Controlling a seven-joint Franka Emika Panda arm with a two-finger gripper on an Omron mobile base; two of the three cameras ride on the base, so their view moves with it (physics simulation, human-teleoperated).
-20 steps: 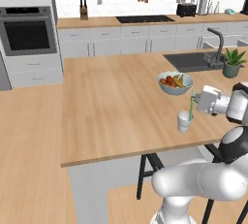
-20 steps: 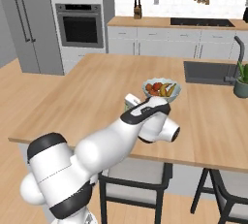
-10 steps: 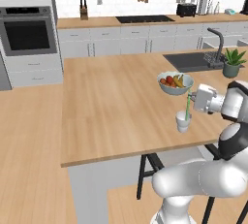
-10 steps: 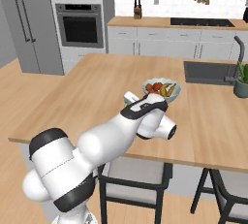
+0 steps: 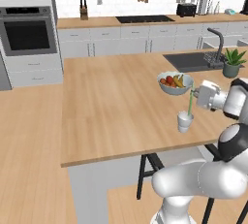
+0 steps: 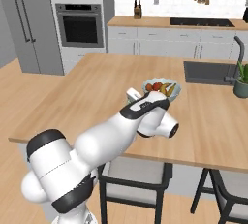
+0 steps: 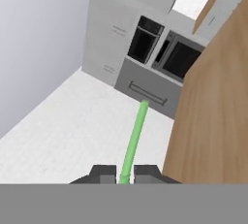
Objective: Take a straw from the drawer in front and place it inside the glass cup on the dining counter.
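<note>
one straw (image 5: 190,103) clamped in the gripper (image 7: 127,173), lower end at the rim of one glass cup (image 5: 184,121), one fruit bowl (image 5: 175,83) beside

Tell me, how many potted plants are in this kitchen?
1. The potted plant stands on the dining counter beside the sink, at the right of both base views. Others may be hidden behind the robot's arm or off-frame.
</note>
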